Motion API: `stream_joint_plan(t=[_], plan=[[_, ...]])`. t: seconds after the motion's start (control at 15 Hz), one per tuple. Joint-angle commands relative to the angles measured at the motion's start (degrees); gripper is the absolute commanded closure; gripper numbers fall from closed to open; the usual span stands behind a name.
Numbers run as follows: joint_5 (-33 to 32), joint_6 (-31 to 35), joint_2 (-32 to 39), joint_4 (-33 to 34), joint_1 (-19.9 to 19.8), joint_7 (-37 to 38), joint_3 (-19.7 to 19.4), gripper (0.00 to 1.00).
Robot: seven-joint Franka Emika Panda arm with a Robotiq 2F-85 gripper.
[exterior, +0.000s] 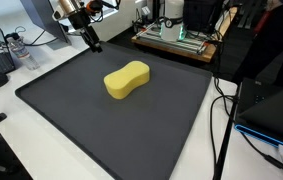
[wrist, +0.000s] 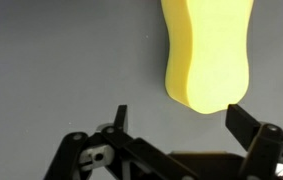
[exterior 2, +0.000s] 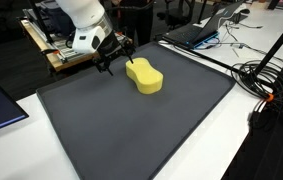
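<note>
Room: a cluttered lab, with a wooden rack of electronics [exterior: 176, 40] at the upper middle of an exterior view and tangled cables [exterior 2: 271, 80] at the right of an exterior view.
Surface: a white tabletop [exterior: 41, 150] carries a large dark grey mat [exterior: 71, 115].
Sponge: a yellow peanut-shaped sponge [exterior: 127, 80] lies flat on the mat, just above frame centre.
End effector: the end effector [wrist: 176, 115] has its fingers spread wide and holds nothing. It hovers just short of the sponge's rounded end.
Cut off: the wrist view crops the sponge's far end at the top edge, and the arm leaves both exterior views at the upper left.
Hard to make out: the dark fingertips blur into the mat in both exterior views.
</note>
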Motion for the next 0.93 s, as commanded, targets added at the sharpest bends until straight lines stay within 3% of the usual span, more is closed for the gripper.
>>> stream_joint_plan(t=[0.0, 0.47, 0.87], plan=[[6.4, 0.4, -1.0, -2.9, -2.2, -8.1, 0.0, 0.0], [13.9, 1.5, -1.8, -9.1, -3.6, -19.7, -1.4, 0.0], [20.7, 6.1, -6.0, -19.0, -3.1, -26.5, -3.5, 0.0]])
